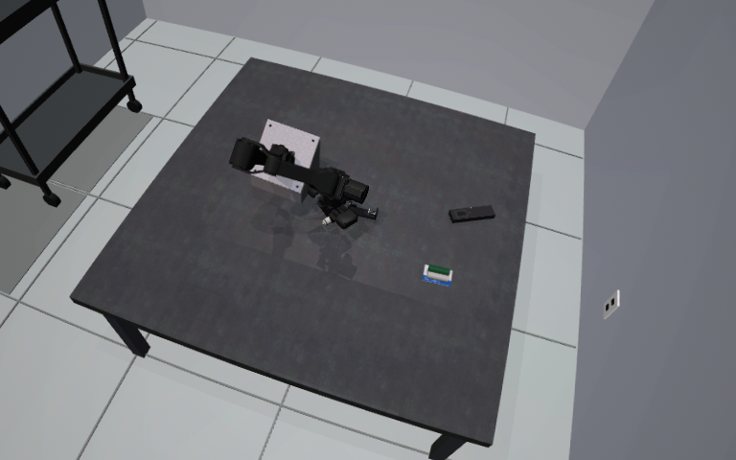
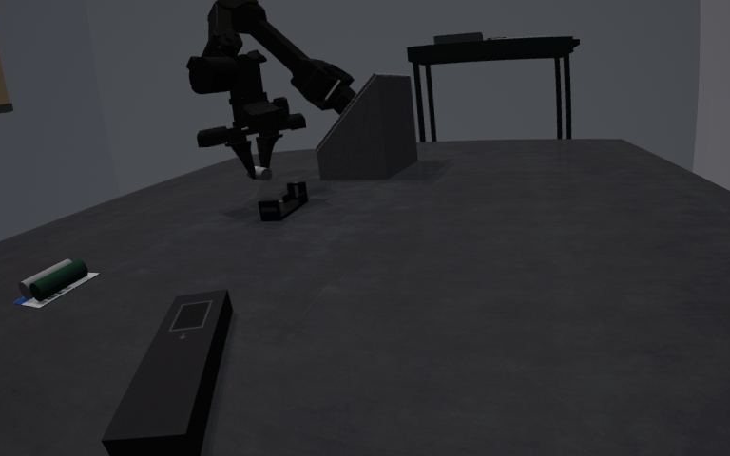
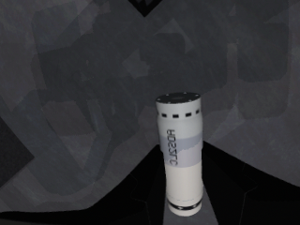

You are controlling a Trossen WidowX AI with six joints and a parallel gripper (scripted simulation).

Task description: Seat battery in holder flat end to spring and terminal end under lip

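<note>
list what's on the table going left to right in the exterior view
Two cylinders on a card → long black box → gripper shut on the battery → holder → grey wedge-shaped base

Top view evenly lit, soft shadows at 6 o'clock of arm [image 1: 302,171]; exterior dim, wrist murky, slightly blurred.
</note>
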